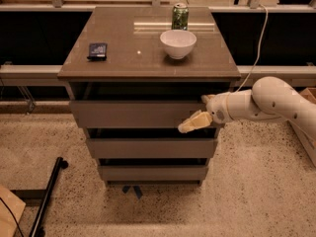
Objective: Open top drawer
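The top drawer (133, 114) is a wide grey-brown flat front with no handle, just under the cabinet top, above two narrower-looking drawer fronts. It stands a little forward of the cabinet, with a dark gap above it. My gripper (190, 124) comes in from the right on a white arm. It sits at the right end of the top drawer's front, near its lower edge. Its pale fingers (195, 122) point left and down.
On the cabinet top (123, 58) stand a white bowl (177, 43), a green can (179, 17) and a small dark flat object (98, 50). A black bar (47, 196) lies on the speckled floor at the lower left. A cable (256, 43) hangs at the right.
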